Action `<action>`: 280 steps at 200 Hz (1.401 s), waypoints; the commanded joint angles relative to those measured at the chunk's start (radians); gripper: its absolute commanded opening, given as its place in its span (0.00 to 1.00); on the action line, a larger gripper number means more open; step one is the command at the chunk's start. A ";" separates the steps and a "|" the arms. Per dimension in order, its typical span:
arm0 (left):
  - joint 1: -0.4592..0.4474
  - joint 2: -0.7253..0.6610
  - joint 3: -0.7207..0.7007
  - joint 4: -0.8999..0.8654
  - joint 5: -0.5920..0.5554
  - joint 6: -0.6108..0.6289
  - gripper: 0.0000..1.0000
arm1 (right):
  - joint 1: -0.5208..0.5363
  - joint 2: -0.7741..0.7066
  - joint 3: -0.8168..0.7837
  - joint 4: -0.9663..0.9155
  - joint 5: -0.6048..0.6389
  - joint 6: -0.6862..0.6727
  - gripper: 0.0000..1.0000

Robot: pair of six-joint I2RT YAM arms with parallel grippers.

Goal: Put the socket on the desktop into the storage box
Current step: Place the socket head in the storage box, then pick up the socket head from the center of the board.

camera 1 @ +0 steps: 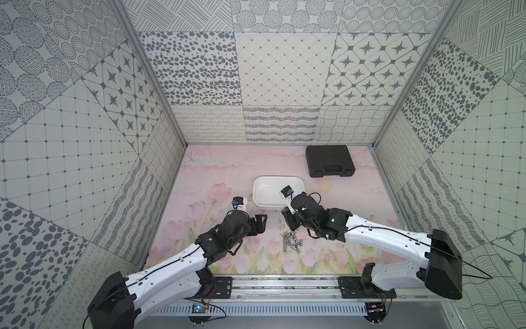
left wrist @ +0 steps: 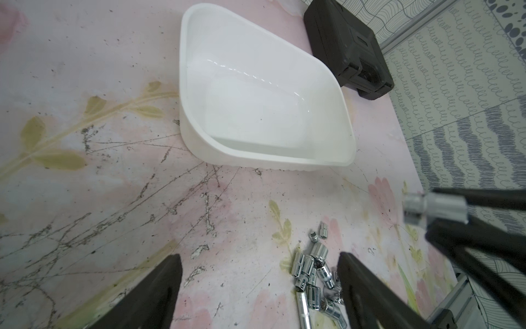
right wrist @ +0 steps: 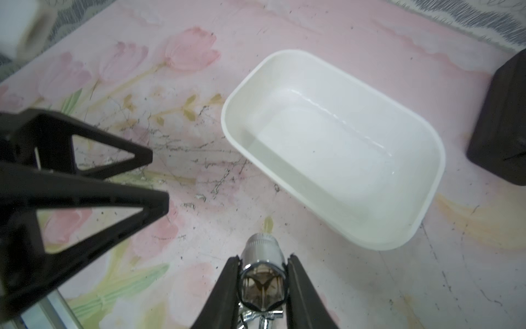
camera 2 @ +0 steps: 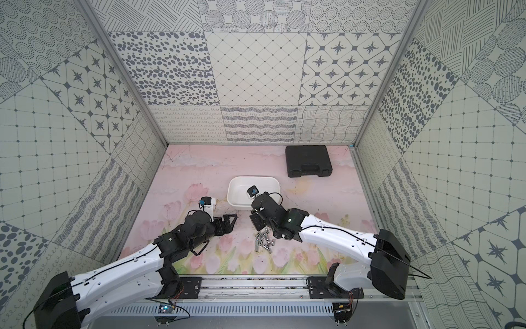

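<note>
Chrome steel is what the job deals in: 1 socket sits pinched between the 2 black fingers of the right gripper. The jaws are nearly closed and press on its opposite flanks, and its open hex mouth faces the wrist camera. In both top views this gripper is just below the lower rim of the storage box, near the centre of the frame. The held socket therefore looks short of the box, over the desktop rather than over the tub. The box interior looks empty.

The remaining pile of sockets lies on the pink mat below the box, slightly right of centre. The pieces touch and overlap, and most lie on their sides.

The left gripper is spread wide and holds nothing, with its tips near the edge of the pile. A black case sits closed at the upper right, close to the box.

I judge these sockets rigid and dense for their size, and not fragile. Their polished curved walls probably make them slippery, so a loose pinch could let 1 squirt out or swivel. Gripping across the barrel at mid-length, as now, seems the soundest hold. Dropped from height, a socket would likely bounce or roll on the hard plastic floor, so a low release suits it.
</note>
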 commanded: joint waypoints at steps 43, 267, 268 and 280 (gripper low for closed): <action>-0.001 0.017 0.008 0.048 0.038 0.029 0.91 | -0.237 0.324 0.232 0.034 -0.132 0.011 0.16; -0.002 0.070 0.061 -0.012 0.039 0.042 0.91 | -0.210 0.260 0.145 0.088 -0.137 -0.003 0.43; 0.000 0.069 0.062 -0.012 0.039 0.043 0.91 | -0.209 0.255 0.144 0.088 -0.135 -0.004 0.43; -0.002 0.064 0.062 -0.015 0.048 0.044 0.91 | -0.190 0.207 0.129 0.094 -0.118 -0.013 0.43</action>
